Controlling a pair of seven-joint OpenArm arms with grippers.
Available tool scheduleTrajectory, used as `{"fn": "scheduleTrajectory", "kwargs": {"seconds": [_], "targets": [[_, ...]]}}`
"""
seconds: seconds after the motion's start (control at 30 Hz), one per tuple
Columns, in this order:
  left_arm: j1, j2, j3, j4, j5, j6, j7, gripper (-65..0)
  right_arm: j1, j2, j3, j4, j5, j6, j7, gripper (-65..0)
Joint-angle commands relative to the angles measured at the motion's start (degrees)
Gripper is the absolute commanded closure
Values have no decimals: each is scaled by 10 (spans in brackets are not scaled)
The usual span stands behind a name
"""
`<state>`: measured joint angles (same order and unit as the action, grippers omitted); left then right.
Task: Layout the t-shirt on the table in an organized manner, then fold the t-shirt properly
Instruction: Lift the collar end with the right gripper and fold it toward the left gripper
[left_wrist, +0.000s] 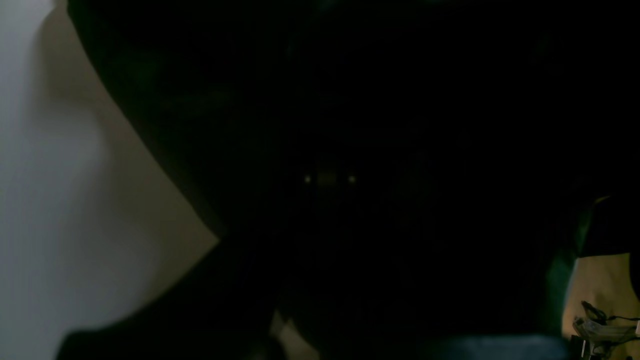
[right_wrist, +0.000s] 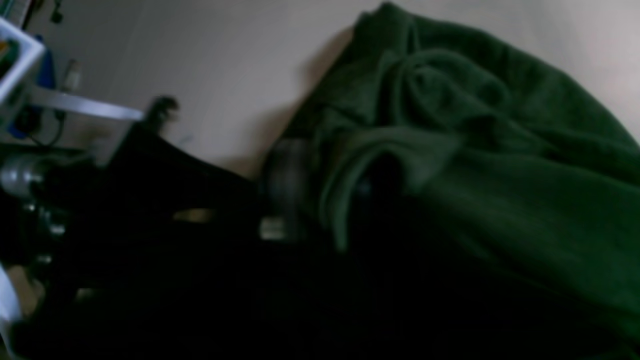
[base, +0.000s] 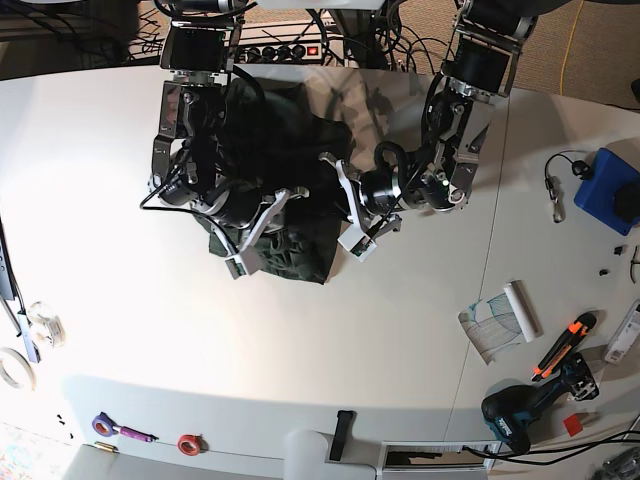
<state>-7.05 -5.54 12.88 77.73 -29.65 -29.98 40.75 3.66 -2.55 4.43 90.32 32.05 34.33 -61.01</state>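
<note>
Reaching the right claw (base: 255, 235) down onto the dark green t-shirt (base: 298, 240), with the white fingers (base: 272, 208) nearly closed, bunched cloth sitting in the gap between them and spilling out just past the tips. Not being able to tell about any real grip on that cloth, and getting mostly blur from the right wrist view: a rolled green fold right in front of the claw, more cloth piling up beyond it and to one side, bare tabletop (base: 300, 340) farther off. Setting the left claw (base: 352, 213) against the opposite edge of the crumpled heap, just beside the right claw, fingers shut, one lying along the cloth's edge and the other seemingly over bare tabletop. Getting almost nothing from the left wrist view, with darkness filling nearly the whole frame and only a broad pale stretch of tabletop showing along the left and a small lit patch with objects in the lower right corner. Seeing the t-shirt heaped between the two claws, wrinkled and not yet flat. Leaving a paper roll (base: 522, 312), an orange-handled cutter (base: 558, 348) and a black drill (base: 520, 415) lying well apart from the left claw, on its outer side, away from the t-shirt.
</note>
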Motion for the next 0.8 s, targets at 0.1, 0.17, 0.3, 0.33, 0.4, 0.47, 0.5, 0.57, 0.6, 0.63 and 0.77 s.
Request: {"fn": "scheduleTrajectory", "kwargs": {"seconds": [0.1, 0.17, 0.3, 0.33, 0.4, 0.47, 0.5, 0.57, 0.6, 0.63, 0.77], "targets": [[7, -2, 1, 0, 24, 4, 37, 0, 13, 0, -1, 10, 55, 4, 12, -317], [7, -2, 1, 0, 24, 4, 38, 0, 18, 0, -1, 17, 79, 10, 6, -317], [7, -2, 1, 0, 24, 4, 38, 0, 29, 0, -1, 62, 93, 13, -10, -317], [7, -2, 1, 0, 24, 4, 38, 0, 29, 0, -1, 81, 93, 13, -10, -317], [7, -2, 1, 0, 24, 4, 37, 0, 28, 0, -1, 120, 93, 13, -18, -317], [7, -2, 1, 0, 24, 4, 37, 0, 28, 0, -1, 160, 93, 12, -32, -317], [7, -2, 1, 0, 24, 4, 37, 0, 28, 0, 0, 180, 93, 12, -38, -317], [7, -2, 1, 0, 24, 4, 37, 0, 26, 0, 3, 215, 89, 11, -45, -317], [7, -2, 1, 0, 24, 4, 38, 0, 24, 0, 6, 228, 81, 10, -45, -317], [7, -2, 1, 0, 24, 4, 38, 0, 20, 0, 7, 238, 71, 6, -44, -317], [7, -2, 1, 0, 24, 4, 38, 0, 9, 0, 13, 244, 34, -10, -44, -317]]}}
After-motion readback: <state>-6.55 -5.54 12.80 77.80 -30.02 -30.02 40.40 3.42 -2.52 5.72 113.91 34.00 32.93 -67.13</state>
